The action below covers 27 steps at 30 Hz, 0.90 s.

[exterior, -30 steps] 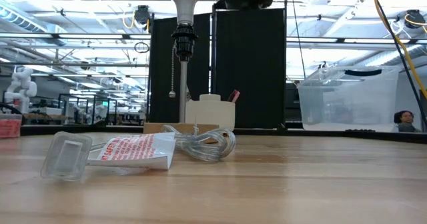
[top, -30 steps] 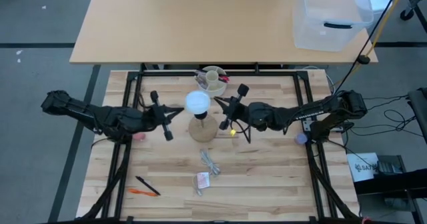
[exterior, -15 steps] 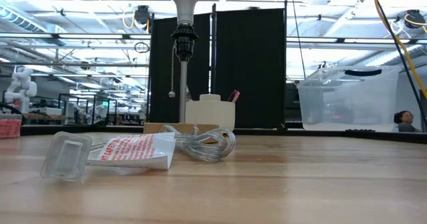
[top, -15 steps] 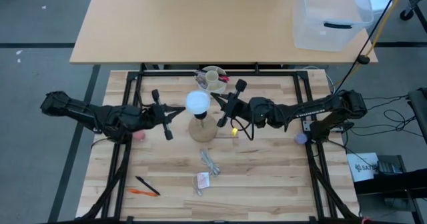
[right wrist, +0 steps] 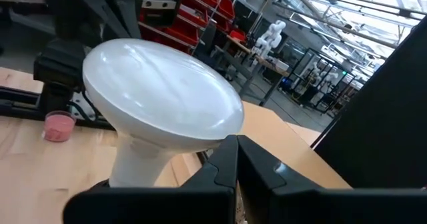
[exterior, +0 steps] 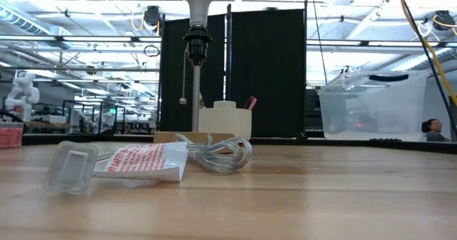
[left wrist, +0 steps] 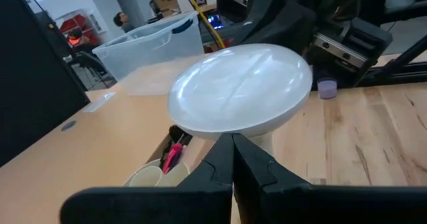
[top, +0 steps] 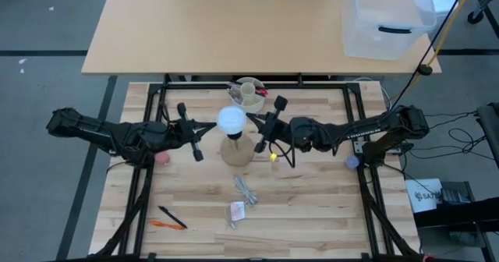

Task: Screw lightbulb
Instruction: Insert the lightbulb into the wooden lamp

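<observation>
The white lightbulb [top: 231,120] stands upright, neck down, in the black socket [exterior: 196,43] on top of the thin pole on the tan flat round base [top: 237,150] at the table's middle. My left gripper [top: 212,127] is shut and lies level at the bulb's left side. In the left wrist view its tips [left wrist: 232,141] sit just under the dome [left wrist: 240,91]. My right gripper [top: 250,117] is shut and level at the bulb's right side. Its tips [right wrist: 235,141] are close under the dome's rim [right wrist: 200,127]. My left gripper points level from the table's left, its shut tips right at the underside of the bulb's dome [left wrist: 230,132]; I cannot tell whether they touch it. My right gripper comes level from the table's right, its shut tips beside the dome's lower rim [right wrist: 223,134]; I cannot tell whether it touches.
A cream cup with pens [top: 249,93] stands just behind the base. A coiled clear cord [top: 246,189] and a small packet [top: 237,211] lie nearer the front, and two pens [top: 168,219] lie at the front left. A clear bin [top: 386,20] sits on the far table.
My right gripper has risen a little and shifted toward the table's far edge, ending closer to the bulb's dome. The bulb and base have stayed where they were.
</observation>
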### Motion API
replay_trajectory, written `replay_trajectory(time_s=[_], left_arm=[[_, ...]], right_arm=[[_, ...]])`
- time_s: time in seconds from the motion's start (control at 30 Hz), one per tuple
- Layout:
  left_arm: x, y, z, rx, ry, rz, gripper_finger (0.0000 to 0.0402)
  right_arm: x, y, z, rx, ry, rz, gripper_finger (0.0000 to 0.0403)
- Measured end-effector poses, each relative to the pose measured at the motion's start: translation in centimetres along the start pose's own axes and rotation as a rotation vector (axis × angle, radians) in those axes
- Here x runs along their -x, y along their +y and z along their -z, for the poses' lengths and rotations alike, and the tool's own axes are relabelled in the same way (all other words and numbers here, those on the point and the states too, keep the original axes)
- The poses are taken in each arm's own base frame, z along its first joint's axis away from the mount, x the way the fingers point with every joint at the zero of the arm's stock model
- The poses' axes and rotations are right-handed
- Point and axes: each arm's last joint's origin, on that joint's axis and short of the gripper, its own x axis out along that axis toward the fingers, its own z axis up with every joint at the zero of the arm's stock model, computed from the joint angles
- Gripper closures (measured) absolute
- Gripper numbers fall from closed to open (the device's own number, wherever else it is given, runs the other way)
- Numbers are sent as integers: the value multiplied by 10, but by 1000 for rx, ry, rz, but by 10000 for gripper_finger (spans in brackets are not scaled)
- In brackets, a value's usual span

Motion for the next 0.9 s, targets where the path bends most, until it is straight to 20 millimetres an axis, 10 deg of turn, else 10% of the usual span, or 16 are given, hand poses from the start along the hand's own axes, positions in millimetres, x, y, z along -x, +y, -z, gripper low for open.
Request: replay_trajectory(time_s=[0.9], left_arm=[[8, 13, 5, 32, 52, -44, 401]], right_arm=[[17, 22, 0, 103, 111, 35, 403]])
